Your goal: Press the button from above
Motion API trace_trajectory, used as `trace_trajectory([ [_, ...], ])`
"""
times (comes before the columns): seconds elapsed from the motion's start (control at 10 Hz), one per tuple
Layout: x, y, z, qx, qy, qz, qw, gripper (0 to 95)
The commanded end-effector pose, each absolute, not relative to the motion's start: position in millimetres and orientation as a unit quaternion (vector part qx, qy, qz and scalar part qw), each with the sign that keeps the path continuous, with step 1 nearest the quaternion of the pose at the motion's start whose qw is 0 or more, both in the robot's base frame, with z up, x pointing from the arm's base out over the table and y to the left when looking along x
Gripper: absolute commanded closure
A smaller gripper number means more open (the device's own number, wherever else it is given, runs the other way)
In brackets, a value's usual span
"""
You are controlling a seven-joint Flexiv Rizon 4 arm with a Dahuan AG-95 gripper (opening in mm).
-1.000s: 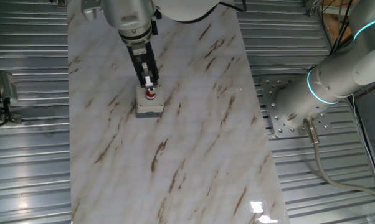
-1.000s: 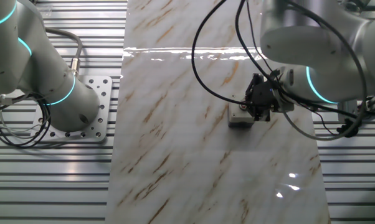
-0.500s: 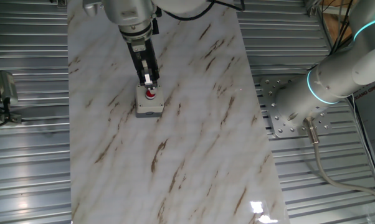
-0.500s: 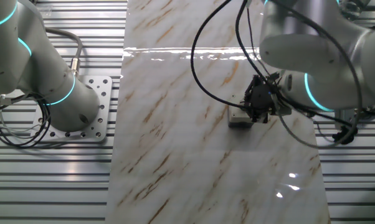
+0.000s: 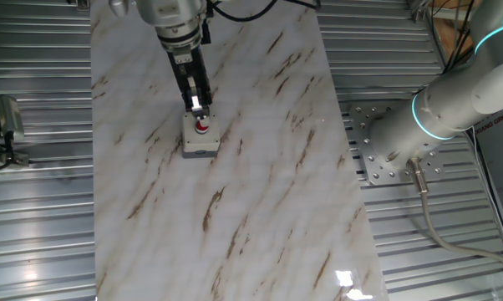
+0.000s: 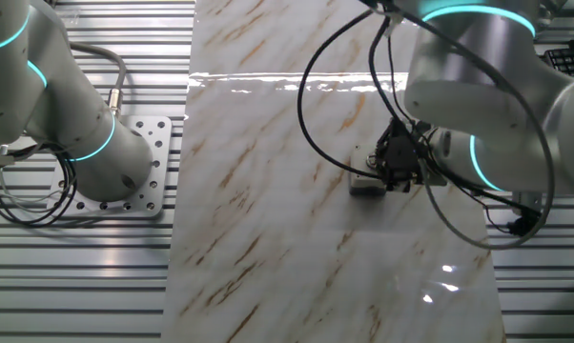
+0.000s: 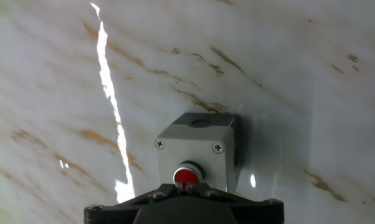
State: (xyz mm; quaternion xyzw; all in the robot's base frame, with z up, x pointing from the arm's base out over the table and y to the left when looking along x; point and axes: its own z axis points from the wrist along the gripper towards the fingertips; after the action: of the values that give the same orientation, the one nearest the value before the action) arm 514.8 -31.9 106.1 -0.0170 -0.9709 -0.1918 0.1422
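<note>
The red button (image 5: 202, 127) sits in the top of a small light-grey square box (image 5: 199, 146) on the marble table. My gripper (image 5: 198, 104) points down, its fingertips just above the button with a small gap. In the hand view the button (image 7: 186, 176) shows right at my fingertips (image 7: 184, 186), which meet in a thin line, so the gripper is shut and empty. The box (image 7: 197, 146) lies square below. In the other fixed view my gripper (image 6: 395, 170) covers the button, and only the box (image 6: 366, 187) shows.
The marble tabletop (image 5: 251, 192) runs long and narrow, with ribbed metal flooring on both sides. A second robot arm (image 5: 439, 109) stands on a base plate (image 5: 385, 155) beside the table. Cables (image 6: 325, 95) hang from my arm above the box.
My gripper has stayed just above the button. The box has not moved.
</note>
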Motion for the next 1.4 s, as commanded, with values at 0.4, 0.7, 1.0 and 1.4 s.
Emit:
trace_trajectory([
  [0.4, 514.1, -31.6, 106.2, -0.015, -0.960, -0.238, 0.150, 95.0],
  [0.7, 508.6, -34.1, 104.8, 0.002, -0.981, -0.168, 0.098, 95.0],
  [1.0, 501.8, -34.9, 109.0, -0.005, -0.993, -0.111, 0.034, 95.0],
  [1.4, 494.9, -36.4, 112.4, -0.032, -0.995, -0.090, 0.006, 95.0],
])
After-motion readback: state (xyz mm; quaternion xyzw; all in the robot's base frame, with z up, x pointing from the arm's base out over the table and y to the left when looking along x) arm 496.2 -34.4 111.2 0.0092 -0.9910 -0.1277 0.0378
